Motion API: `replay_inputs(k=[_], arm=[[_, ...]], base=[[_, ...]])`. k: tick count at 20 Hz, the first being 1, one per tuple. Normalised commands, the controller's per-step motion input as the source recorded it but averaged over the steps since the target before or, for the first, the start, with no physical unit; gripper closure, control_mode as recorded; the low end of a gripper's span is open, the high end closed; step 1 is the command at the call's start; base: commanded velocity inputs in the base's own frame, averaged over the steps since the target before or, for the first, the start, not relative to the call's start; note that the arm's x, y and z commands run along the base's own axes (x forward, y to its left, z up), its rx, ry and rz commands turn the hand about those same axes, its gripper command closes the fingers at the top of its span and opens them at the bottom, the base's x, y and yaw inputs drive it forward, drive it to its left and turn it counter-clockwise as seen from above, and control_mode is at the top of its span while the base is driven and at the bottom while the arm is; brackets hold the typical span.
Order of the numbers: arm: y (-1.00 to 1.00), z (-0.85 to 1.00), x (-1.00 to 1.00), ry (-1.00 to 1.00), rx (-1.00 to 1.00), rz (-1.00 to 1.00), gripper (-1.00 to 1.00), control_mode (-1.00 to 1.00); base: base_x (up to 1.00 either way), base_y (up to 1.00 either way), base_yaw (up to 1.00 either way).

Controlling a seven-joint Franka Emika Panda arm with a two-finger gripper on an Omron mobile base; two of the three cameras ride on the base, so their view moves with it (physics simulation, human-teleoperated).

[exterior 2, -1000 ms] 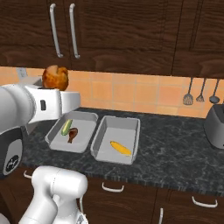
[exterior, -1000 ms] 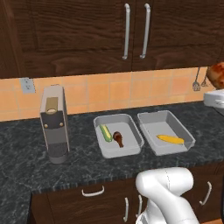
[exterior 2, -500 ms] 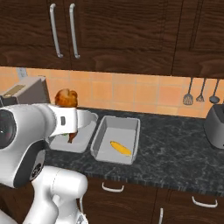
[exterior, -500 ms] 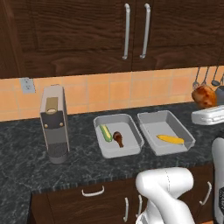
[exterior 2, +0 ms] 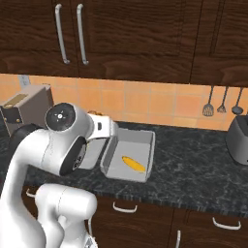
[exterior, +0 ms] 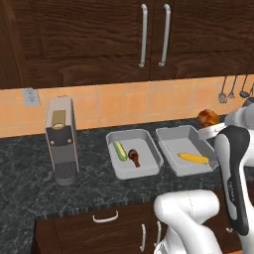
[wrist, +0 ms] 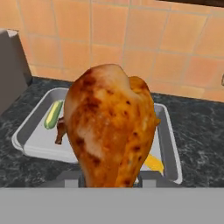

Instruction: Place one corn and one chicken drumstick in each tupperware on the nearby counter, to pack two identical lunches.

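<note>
My gripper (exterior: 214,126) is shut on a glossy brown chicken drumstick (exterior: 208,117), held high in the air at the near side of the two tupperwares, about between them. The hand view has this drumstick (wrist: 111,127) close up, covering the fingertips. A plain yellow corn (exterior: 193,158) lies in the right tupperware. In the left tupperware (exterior: 115,136) lie a green-husked corn (exterior: 119,150) and a second drumstick (exterior: 134,157). From the right base view my arm covers most of the left tupperware, while the right tupperware (exterior 2: 145,140) and its corn (exterior 2: 132,163) show.
A grey coffee machine (exterior: 62,139) stands on the counter left of the trays. A dark appliance (exterior 2: 240,138) sits at the far right, with utensils (exterior 2: 223,99) hanging on the tiled wall. Wall cabinets with silver handles (exterior: 154,34) hang above.
The arm has swung the held drumstick down and forward toward the tupperwares. The trays and their contents have not moved.
</note>
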Motion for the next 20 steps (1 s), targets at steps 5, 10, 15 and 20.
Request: replay_inputs(k=[5,10,15,20], arm=[[-0.14,-0.89,0.66,0.07,0.00,0.07,1.00,-1.00],[-0.06,-0.48,0.49,0.25,-0.02,0.00,1.00,-1.00],[-0.22,-0.70,0.44,-0.06,0.00,0.01,1.00,-1.00],[-0.03,-0.90,0.46,-0.04,-0.06,0.01,1.00,-1.00]], base=[[0.00,0.00,0.00],[0.00,0.00,0.00],[0.00,0.00,0.00],[0.00,0.00,0.00]])
